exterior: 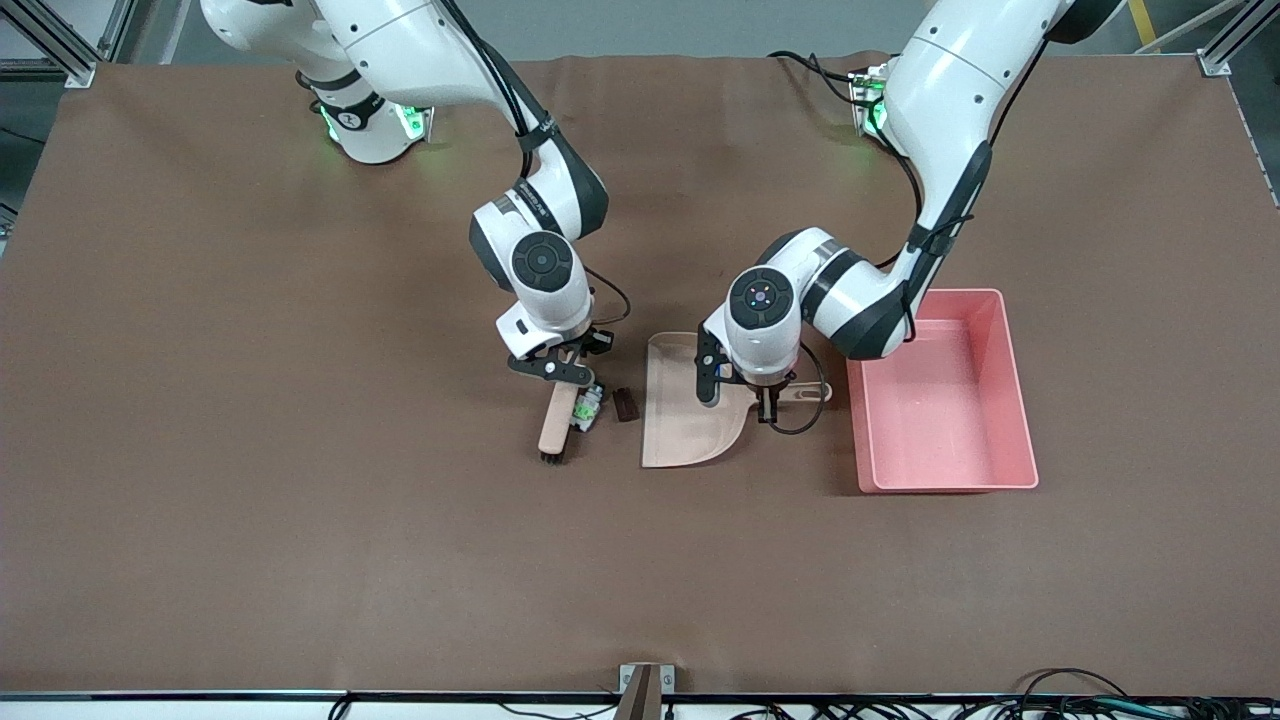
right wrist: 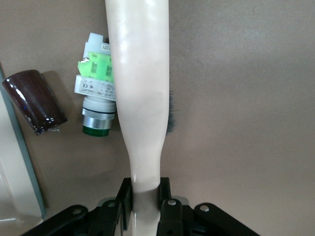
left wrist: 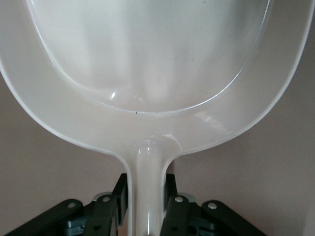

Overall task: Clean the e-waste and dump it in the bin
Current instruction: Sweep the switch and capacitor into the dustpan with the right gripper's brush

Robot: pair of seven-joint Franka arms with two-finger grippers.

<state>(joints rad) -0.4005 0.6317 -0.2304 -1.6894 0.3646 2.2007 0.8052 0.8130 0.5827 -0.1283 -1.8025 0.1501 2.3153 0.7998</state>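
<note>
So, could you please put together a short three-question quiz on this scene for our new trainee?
1. True or false: the left tool is shut on the dustpan handle.
2. What does the right tool hold? A) the bin B) the brush C) the dark block
3. Fill in: the green part and the dark block lie on the table between the brush and the ____.

Key
1. True; the left wrist view shows the handle clamped between the fingers.
2. B; the brush handle is gripped, with the green part touching the brush.
3. dustpan; the pink bin stands beside it, toward the left arm's end.
</note>
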